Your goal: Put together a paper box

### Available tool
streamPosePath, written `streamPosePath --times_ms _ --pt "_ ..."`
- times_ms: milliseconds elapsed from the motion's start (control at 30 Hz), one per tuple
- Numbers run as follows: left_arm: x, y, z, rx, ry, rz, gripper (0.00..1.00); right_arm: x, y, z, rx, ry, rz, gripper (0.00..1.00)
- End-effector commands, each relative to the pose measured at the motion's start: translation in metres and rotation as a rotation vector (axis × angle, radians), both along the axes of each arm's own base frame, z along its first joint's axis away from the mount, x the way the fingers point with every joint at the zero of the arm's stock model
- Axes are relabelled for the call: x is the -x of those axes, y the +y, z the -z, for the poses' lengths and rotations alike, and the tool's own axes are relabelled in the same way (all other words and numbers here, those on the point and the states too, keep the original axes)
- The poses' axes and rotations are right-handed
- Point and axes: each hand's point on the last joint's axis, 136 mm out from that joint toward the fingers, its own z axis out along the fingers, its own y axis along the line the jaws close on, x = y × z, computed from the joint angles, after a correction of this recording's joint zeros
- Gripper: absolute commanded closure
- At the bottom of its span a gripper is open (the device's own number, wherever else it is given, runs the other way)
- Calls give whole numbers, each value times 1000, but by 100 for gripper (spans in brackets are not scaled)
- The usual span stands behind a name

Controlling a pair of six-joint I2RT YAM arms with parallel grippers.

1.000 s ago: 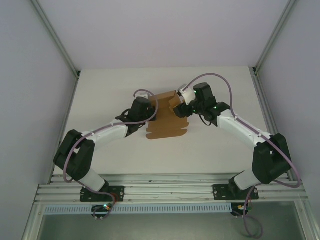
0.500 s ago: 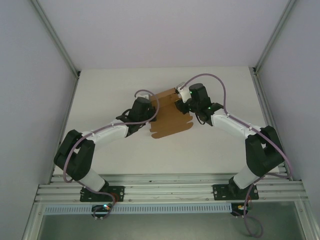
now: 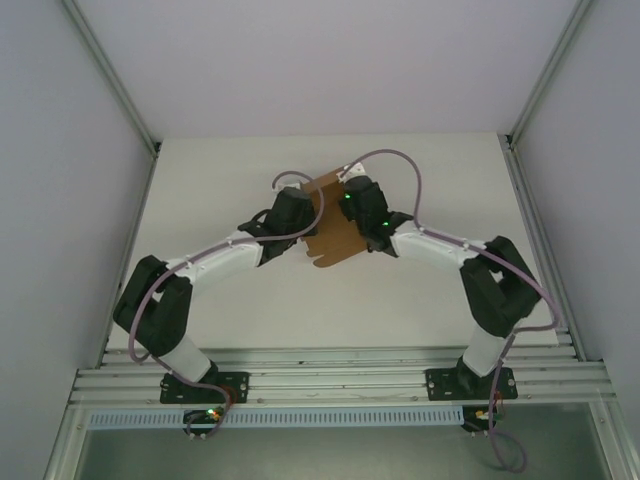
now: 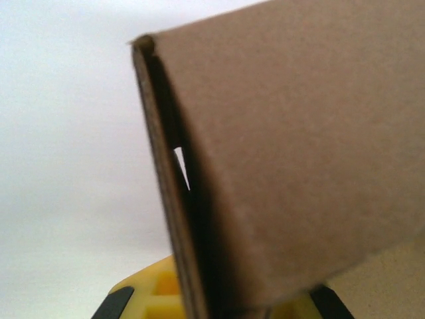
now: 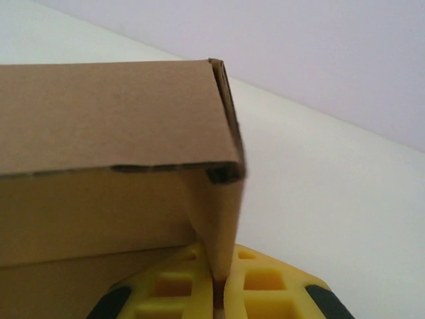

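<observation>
Plain brown cardboard paper box (image 3: pixel 333 240), part-folded, at centre of white table (image 3: pixel 420 300) btwn both arms. Left gripper (image 4: pixel 199 307) clamped on its folded edge (cardboard runs down btwn yellow pads). Right gripper (image 5: pixel 218 287) pinches an upright folded wall.

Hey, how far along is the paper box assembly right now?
Done: one panel of the paper box is folded over, its crease visible in both wrist views. In hand: left tool and right tool are each shut on a cardboard edge. Left: tabs along the near edge are untucked; no closed box yet.
</observation>
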Motion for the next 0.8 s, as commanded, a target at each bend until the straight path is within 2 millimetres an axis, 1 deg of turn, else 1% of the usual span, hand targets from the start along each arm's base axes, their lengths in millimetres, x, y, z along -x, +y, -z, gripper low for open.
streamPosePath --times_ms 0,33,100,233,333,367,400,433,467,533,567,600,667,733,767 --pt "4 31 -3 -77 63 -181 100 1 -88 -10 262 -82 472 100" --pt "5 42 0 -98 80 -230 100 2 -95 -9 277 -77 501 100" --pt "10 58 4 -108 104 -298 100 4 -108 -12 318 -80 565 100" --pt "21 79 5 -143 129 -367 100 1 -134 -24 479 -131 691 100" --pt "27 91 7 -174 156 -407 100 -2 -144 -33 538 -168 732 100" --pt "28 92 8 -177 159 -414 100 -5 -144 -36 552 -180 734 100" --pt "27 88 8 -166 155 -393 100 -7 -142 -38 553 -201 728 100" --pt "24 78 8 -138 148 -350 100 -8 -139 -42 541 -230 724 100" --pt "20 66 7 -97 138 -302 100 -12 -128 -42 556 -244 669 100" --pt "12 39 1 -15 109 -195 100 -17 -104 -36 572 -242 578 100" --pt "10 29 -2 5 99 -159 100 -20 -90 -29 582 -222 502 100" --pt "8 23 -4 14 96 -138 100 -21 -80 -19 567 -190 452 100" --pt "5 15 -7 11 104 -109 100 -20 -63 6 411 -76 313 100" --pt "5 13 -5 10 109 -105 100 -13 -51 29 132 74 186 100" --pt "5 12 -3 15 111 -103 100 -12 -46 32 46 98 138 96"
